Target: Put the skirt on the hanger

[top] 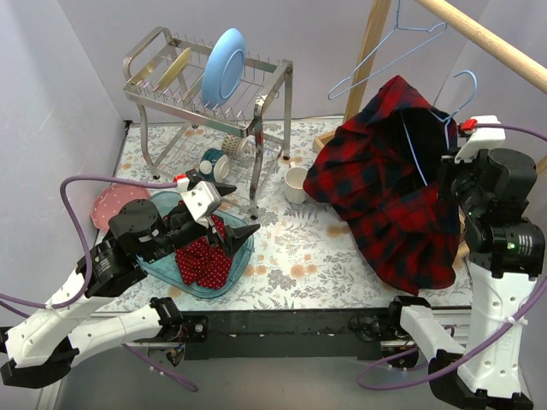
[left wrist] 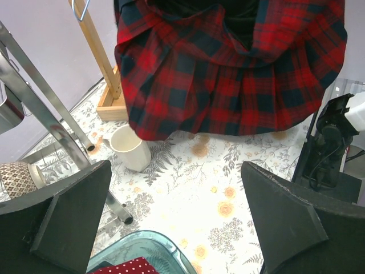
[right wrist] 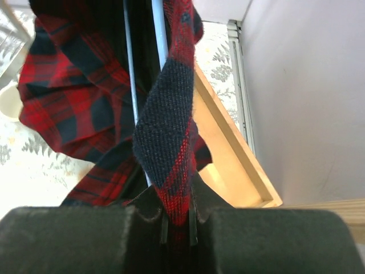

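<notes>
the plaid skirt [top: 385, 201], pleated woven cloth in dark red and navy, hangs draped at the right of the table [top: 299, 256], its hem near the flowered tabletop. 1 thin blue wire hanger [top: 416, 154] runs through its top. the right gripper [right wrist: 177, 228] is pinched narrow on a fold of the skirt's thick edge, with 2 wire strands just beside that fold. a 2nd wire hanger [top: 385, 64] hangs bare from the round wooden rod [top: 487, 38] above.

the left gripper [top: 238, 210] stands wide apart, holding nothing, over a clear bluish glass dish [top: 244, 254] that holds 1 crumpled red cloth with white dots [top: 203, 260]. between the 2 arms stands 1 white cup [left wrist: 131, 149], just beside the leg of a shiny metal wire dish rack [top: 273, 94]. the rack carries 2 upright plates, 1 blue [top: 224, 67] and 1 yellowish [top: 175, 68]. 1 pink dotted plate [top: 115, 205] lies at the far left.
</notes>
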### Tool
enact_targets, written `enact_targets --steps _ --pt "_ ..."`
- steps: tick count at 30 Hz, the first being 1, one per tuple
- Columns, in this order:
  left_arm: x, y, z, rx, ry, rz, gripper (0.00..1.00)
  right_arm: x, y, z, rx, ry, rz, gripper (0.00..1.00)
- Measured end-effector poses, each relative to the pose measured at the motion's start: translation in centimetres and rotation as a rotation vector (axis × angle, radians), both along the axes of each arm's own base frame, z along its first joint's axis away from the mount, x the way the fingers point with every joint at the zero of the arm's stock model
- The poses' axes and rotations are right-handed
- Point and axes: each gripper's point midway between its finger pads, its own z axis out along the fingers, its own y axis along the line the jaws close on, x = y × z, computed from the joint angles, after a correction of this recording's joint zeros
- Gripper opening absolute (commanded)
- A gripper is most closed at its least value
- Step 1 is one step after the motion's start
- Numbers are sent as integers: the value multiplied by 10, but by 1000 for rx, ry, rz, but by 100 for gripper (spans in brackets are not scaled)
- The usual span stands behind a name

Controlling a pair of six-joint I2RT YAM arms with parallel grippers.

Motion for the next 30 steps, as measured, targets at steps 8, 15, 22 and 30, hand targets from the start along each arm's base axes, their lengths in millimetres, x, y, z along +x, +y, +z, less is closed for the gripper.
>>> enact_targets --steps 8,15,22,30 --pt "0 1 -7 1 0 0 98 19 -21 3 66 -15 -166 1" --pt "0 -1 -3 -12 -9 0 98 16 -39 29 88 -122 -293 1" --pt "1 -2 -2 -17 -10 -5 98 11 -62 52 123 -243 -451 1" --pt "0 -5 -3 -14 -4 -15 98 10 -76 42 150 -288 -551 1"
